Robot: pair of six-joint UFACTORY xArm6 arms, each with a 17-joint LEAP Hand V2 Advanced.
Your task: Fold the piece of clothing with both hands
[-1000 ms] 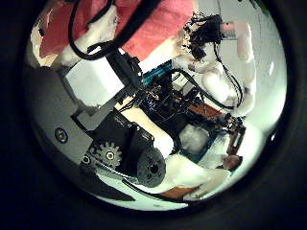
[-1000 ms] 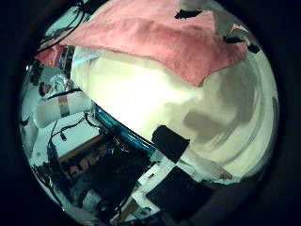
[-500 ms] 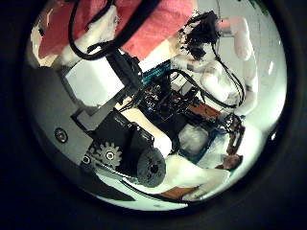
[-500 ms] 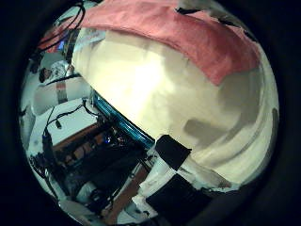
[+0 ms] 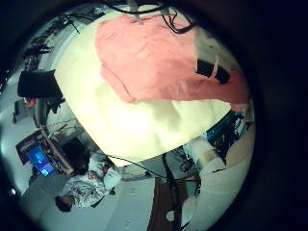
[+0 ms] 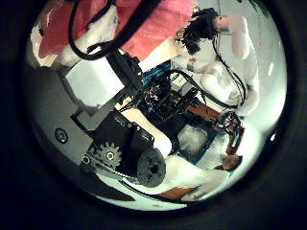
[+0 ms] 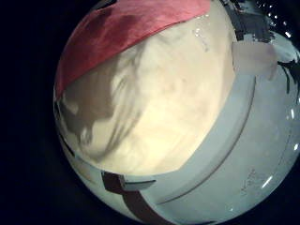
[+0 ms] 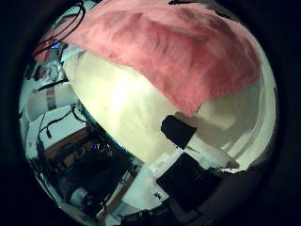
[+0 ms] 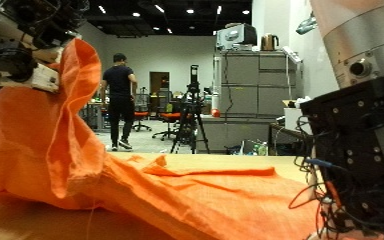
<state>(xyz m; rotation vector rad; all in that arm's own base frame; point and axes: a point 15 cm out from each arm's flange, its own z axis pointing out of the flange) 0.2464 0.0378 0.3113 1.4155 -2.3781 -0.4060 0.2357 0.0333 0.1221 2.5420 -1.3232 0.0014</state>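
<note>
The orange garment (image 9: 139, 190) lies bunched on the cream table (image 9: 19, 225), with one part pulled up high. My left hand (image 9: 26, 45) is up there, shut on that raised part. The left little finger side palm view shows the garment (image 5: 154, 58) spread on the table (image 5: 135, 125) with one of my fingers (image 5: 214, 69) on it. My right hand (image 9: 359, 130) is low beside the garment's other end. In the right thumb side palm view the garment (image 8: 169, 47) lies close to the palm, spread over the table (image 8: 122, 104).
The left thumb side palm view shows the garment (image 6: 144, 24), a white arm with a hand (image 6: 206, 29), and equipment beside the table.
In the right thumb side palm view the garment now covers more of the table and lies nearer the palm. The left thumb side palm view is almost unchanged.
</note>
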